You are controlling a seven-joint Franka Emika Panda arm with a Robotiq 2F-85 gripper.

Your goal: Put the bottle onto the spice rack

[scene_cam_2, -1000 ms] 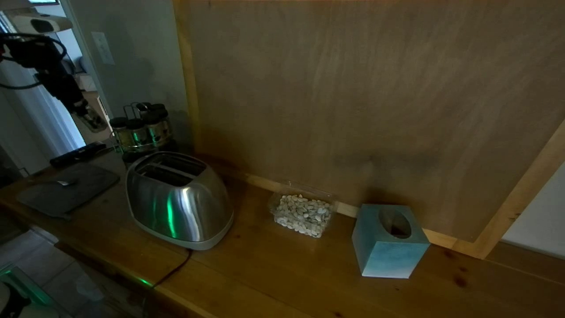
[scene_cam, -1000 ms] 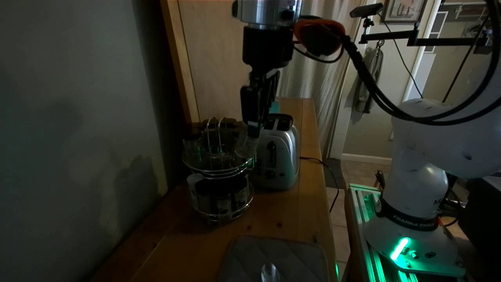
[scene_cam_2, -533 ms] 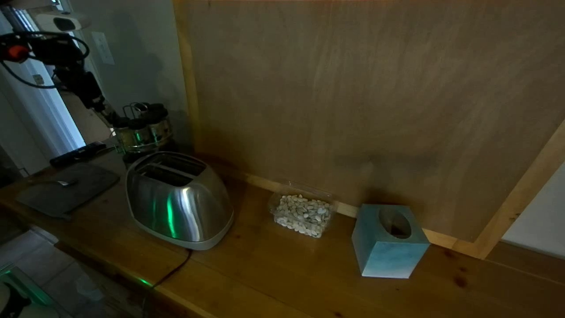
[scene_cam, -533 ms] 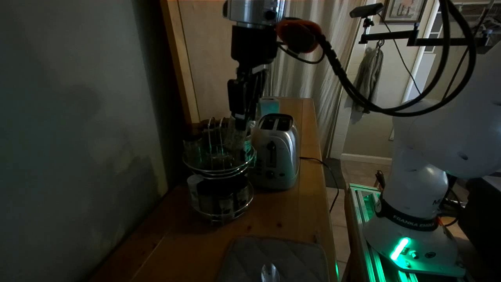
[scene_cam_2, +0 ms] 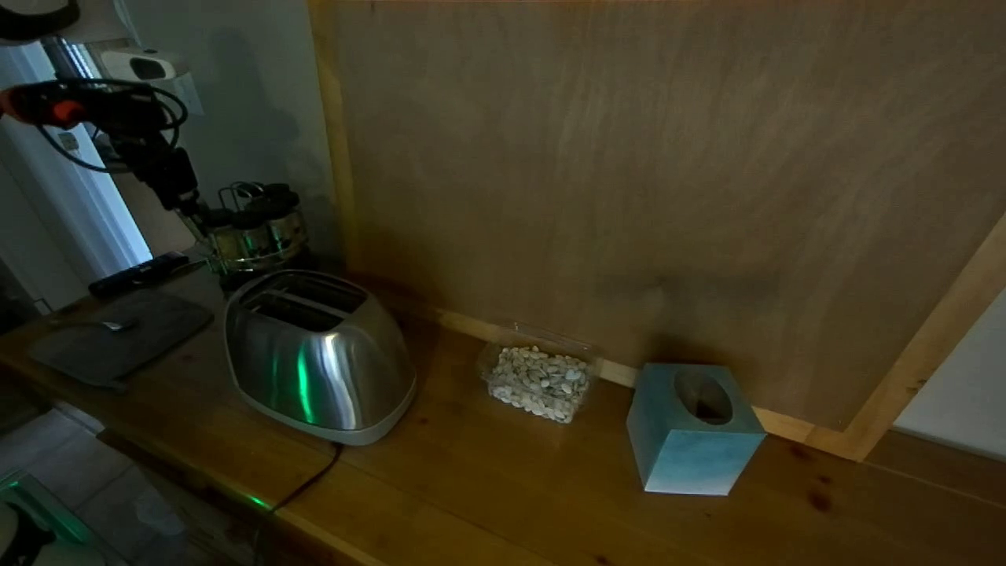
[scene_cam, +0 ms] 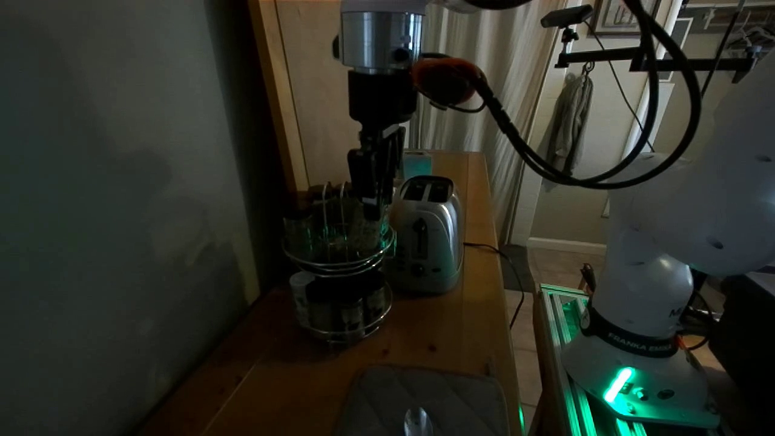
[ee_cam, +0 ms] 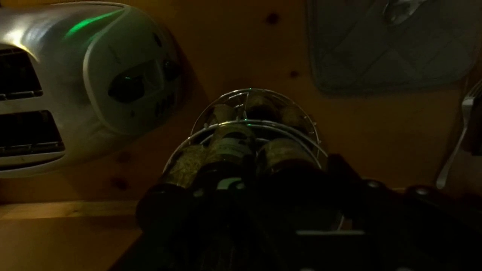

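The spice rack (scene_cam: 339, 266) is a round two-tier wire carousel with dark-capped jars; its upper ring (ee_cam: 246, 121) shows in the wrist view. My gripper (scene_cam: 374, 212) points down at the upper tier, on the toaster side; it also shows in an exterior view (scene_cam_2: 195, 214). In the wrist view my gripper (ee_cam: 293, 162) has its fingers on either side of the bottle (ee_cam: 286, 148), a short jar with a dark cap, and appears shut on it. The bottle sits within the upper ring beside another jar (ee_cam: 229, 146). The picture is very dark; finger contact and the bottle's base are hidden.
A silver toaster (scene_cam: 427, 242) stands close beside the rack. A grey mat (scene_cam: 430, 393) with a spoon (scene_cam: 418, 421) lies in front. A wall (scene_cam: 200, 242) borders the rack. A clear box of pebbles (scene_cam_2: 542, 381) and a blue tissue box (scene_cam_2: 695, 440) stand farther along the counter.
My gripper has moved across to the rack, then down, taking the bottle from above and beside the upper tier to inside its ring. The bottle now looks more upright. The rack has not visibly moved.
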